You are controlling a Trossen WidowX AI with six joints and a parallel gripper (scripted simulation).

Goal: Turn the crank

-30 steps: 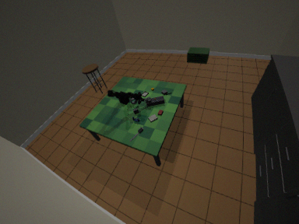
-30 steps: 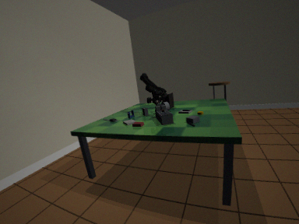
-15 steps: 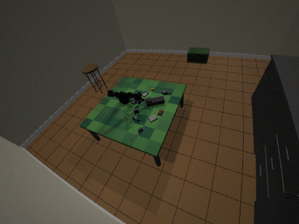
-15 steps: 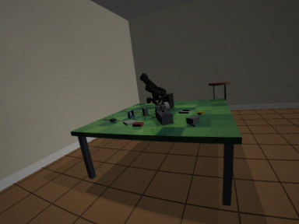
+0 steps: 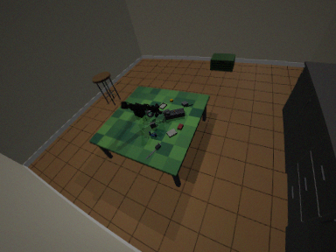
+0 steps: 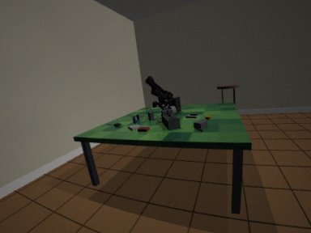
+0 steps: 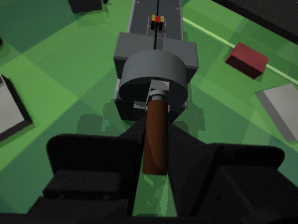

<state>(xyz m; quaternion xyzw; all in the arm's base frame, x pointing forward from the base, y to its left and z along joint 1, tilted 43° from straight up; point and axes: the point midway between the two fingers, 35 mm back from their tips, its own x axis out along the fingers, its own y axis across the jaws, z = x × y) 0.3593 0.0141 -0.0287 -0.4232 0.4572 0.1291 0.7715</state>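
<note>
On the green checkered table [image 5: 131, 136] [image 6: 162, 137] above brown tiles [image 5: 236, 153] [image 6: 170, 198], fingers clamp the brown handle [image 7: 155, 145]

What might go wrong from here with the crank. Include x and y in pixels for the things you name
The hand [image 7: 152, 122] is shut on the brown handle [image 7: 156, 137], and the red pointer [image 7: 158, 19] looks about level with the brass marks [image 7: 154, 22], so any further turn might overshoot. Letting go unevenly could also nudge the crank and shift the pointer.

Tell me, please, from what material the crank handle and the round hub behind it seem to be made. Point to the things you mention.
Handle [image 7: 155, 145]: probably wood, smooth; brown with soft shading.
Round hub [image 7: 154, 66]: perhaps metal or plastic, matte; even grey, no sharp reflections.
</note>
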